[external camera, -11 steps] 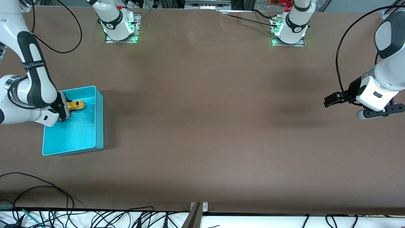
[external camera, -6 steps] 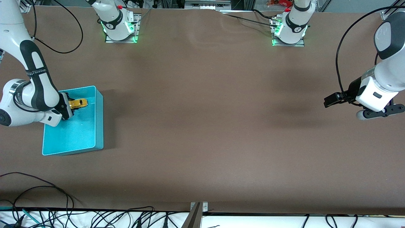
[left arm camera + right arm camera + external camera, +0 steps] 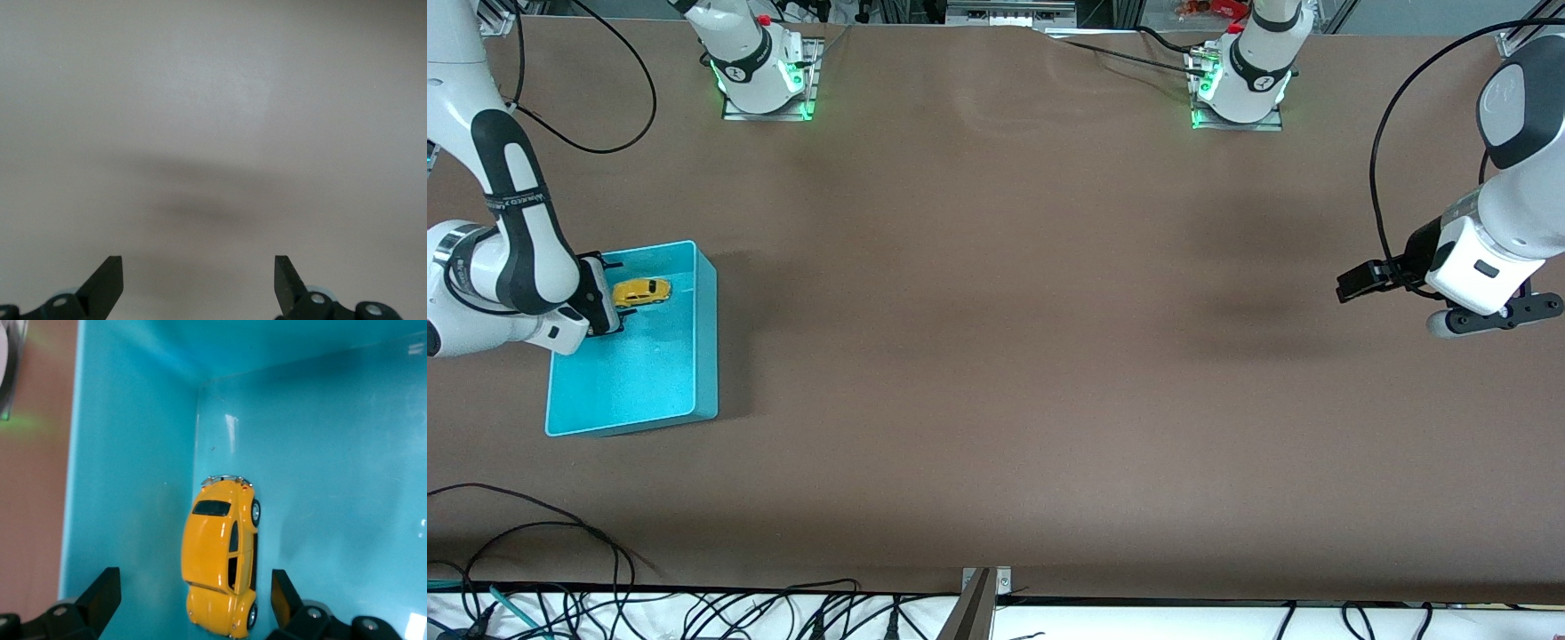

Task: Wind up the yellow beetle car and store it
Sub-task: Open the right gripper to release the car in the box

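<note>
The yellow beetle car (image 3: 641, 292) (image 3: 220, 557) lies on the floor of the turquoise bin (image 3: 704, 338), close to the bin wall that is farther from the front camera. My right gripper (image 3: 608, 300) (image 3: 195, 587) hangs just over it, open. In the right wrist view its fingers stand on either side of the car, and neither touches it. My left gripper (image 3: 1494, 318) (image 3: 199, 267) waits open over bare table at the left arm's end, with nothing between its fingers.
The bin (image 3: 127, 453) stands at the right arm's end of the brown table (image 3: 996, 356). Both arm bases (image 3: 763, 80) are along the table's back edge. Loose cables (image 3: 560, 551) trail by the front edge.
The right gripper has opened and let go of the yellow car, which now rests in the bin. The right hand has drawn slightly away from it. The left arm has not moved.
</note>
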### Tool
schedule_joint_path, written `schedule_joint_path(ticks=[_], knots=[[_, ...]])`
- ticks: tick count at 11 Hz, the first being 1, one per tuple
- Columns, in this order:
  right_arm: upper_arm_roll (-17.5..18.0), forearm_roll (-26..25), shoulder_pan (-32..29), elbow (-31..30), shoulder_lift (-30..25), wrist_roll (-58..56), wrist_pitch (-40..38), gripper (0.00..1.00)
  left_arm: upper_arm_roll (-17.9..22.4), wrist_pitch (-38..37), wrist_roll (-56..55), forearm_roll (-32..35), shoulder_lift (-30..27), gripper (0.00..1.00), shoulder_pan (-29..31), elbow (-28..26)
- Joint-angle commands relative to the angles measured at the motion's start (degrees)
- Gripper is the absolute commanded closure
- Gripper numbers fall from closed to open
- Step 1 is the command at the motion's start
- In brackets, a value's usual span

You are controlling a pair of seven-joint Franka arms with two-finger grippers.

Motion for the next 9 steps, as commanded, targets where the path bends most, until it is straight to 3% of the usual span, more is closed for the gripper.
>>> schedule_joint_path(ticks=[1,5,9], knots=[[-0.2,0.2,0.2,0.9,-3.6,-0.5,-4.4,0.0,0.0,-0.1,1.5,-2.5,-0.5,0.0,0.5,-0.2],[0.0,0.3,2.9,-2.4,-12.6,8.4,-4.3,0.0,0.0,-0.1,1.6,-2.5,-0.5,0.0,0.5,-0.2],[0.0,3.6,10.1,-5.9,-24.8,34.7,-4.5,0.0,-0.1,-0.2,1.5,-2.5,-0.6,0.0,0.0,0.8]])
